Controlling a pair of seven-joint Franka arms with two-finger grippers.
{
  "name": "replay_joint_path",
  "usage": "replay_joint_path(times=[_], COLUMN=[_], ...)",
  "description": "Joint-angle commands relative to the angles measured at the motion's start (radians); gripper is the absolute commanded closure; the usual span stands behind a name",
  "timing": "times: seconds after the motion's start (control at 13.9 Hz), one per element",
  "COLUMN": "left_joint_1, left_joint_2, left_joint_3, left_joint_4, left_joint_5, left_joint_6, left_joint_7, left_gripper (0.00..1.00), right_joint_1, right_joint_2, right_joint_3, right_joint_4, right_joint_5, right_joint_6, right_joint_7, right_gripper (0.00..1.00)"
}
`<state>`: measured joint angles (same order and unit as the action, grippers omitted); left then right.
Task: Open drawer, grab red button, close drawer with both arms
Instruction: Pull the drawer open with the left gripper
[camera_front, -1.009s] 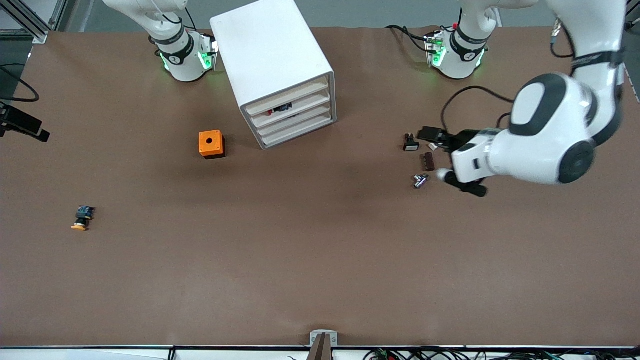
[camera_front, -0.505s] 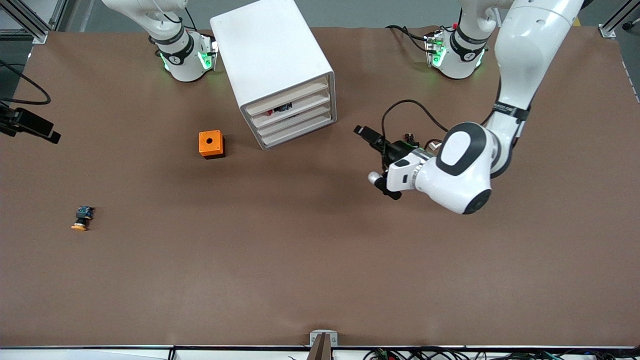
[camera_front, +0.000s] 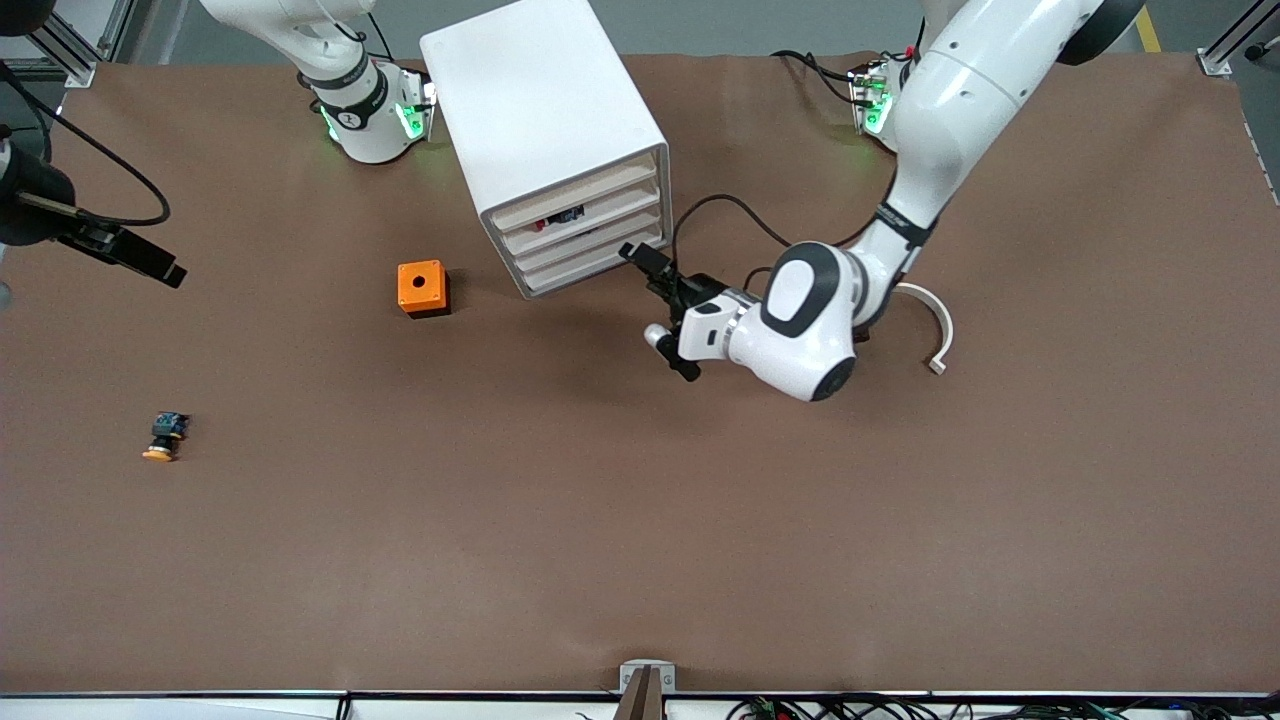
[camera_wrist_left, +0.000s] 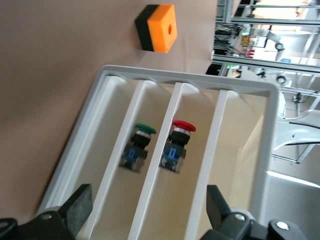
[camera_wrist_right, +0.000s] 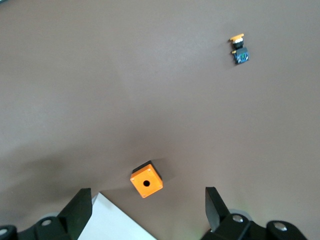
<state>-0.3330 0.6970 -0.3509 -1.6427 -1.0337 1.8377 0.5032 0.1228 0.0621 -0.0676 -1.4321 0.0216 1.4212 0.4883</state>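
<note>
- judged from how things lie, the task is barely begun: all four drawer fronts of the white cabinet (camera_front: 545, 130) sit flush, so opening, grabbing and closing are all still to do.
- the red-capped button (camera_wrist_left: 176, 146) lies in the drawer (camera_front: 578, 213) second from the top, seen through the cabinet face; a green-capped button (camera_wrist_left: 138, 148) lies in the drawer next to it.
- the left hand (camera_front: 668, 312) sits low at the cabinet's front corner toward the left arm's end of the counter (camera_front: 640, 520), fingers spread wide and holding nothing; no contact with a drawer front shows.
- the right hand (camera_wrist_right: 145, 212) hangs high over the right arm's end of the counter, also spread and empty, looking down on the orange cube (camera_front: 422, 288) and the orange-capped button (camera_front: 163, 437); that arm is moving over the counter.
- next, by my reading, the left hand must catch the second drawer's front edge and pull it out.
</note>
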Motion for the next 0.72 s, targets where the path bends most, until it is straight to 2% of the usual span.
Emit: replay_joint_path(times=[0.0, 0.14, 0.36, 0.65], left_joint_1=[-0.037, -0.057, -0.063, -0.069], left_joint_2=[0.018, 0.024, 0.044, 0.044], left_joint_3=[-0.002, 0.000, -0.002, -0.002], left_joint_4=[-0.028, -0.032, -0.049, -0.086], left_joint_5=[-0.086, -0.101, -0.105, -0.106], left_joint_6=[0.028, 0.028, 0.028, 0.028], left_joint_7=[0.081, 0.104, 0.159, 0.195], left_gripper=[0.06, 0.13, 0.29, 0.41], right_joint_1=[0.052, 0.087, 0.121, 0.123], right_joint_2=[0.007, 0.007, 0.008, 0.008], right_joint_3=[-0.006, -0.006, -0.006, -0.006], right_joint_4=[0.015, 0.013, 0.013, 0.013], right_joint_5=[0.009, 0.014, 0.017, 0.020], right_joint_6=[-0.015, -0.015, -0.013, -0.013], right_joint_7=[0.122, 0.197, 0.294, 0.320], right_gripper=[0.00, 0.00, 0.00, 0.00])
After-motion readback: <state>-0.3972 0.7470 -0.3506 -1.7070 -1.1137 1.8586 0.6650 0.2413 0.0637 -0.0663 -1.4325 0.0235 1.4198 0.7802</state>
